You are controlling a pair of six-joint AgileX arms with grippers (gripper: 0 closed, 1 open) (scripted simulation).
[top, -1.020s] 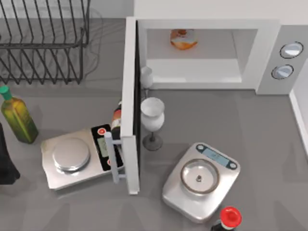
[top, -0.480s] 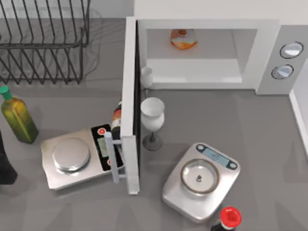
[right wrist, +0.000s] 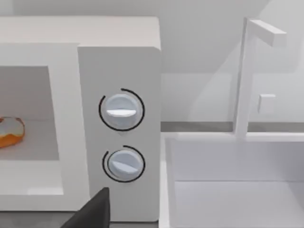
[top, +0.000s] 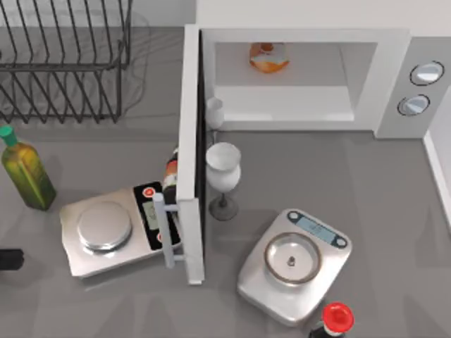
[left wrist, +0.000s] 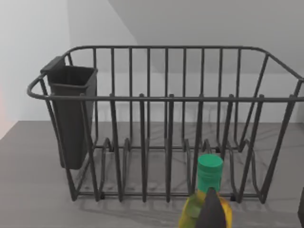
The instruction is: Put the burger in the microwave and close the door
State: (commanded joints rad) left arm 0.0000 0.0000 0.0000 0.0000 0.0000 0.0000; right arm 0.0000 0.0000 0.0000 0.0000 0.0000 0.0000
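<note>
Left hand (top: 8,259) has retreated to the surface's left edge (grip unclear); wine glass (top: 223,169) stands beside the open door (top: 190,151).

The orange-tan burger (top: 268,57) sits deep inside the white microwave (top: 310,42), toward its hinge side; the door (top: 191,155) stands fully open, edge-on

Rendered kitchen countertop. Evidence: white microwave (top: 310,77) with two knobs, wire dish rack (top: 63,60) with cutlery holder, green-capped oil bottle (top: 25,169), wine glass (top: 223,169), two kitchen scales (top: 106,229) on a grey counter (top: 380,211), white sink basin (right wrist: 232,180) beside the microwave.
</note>
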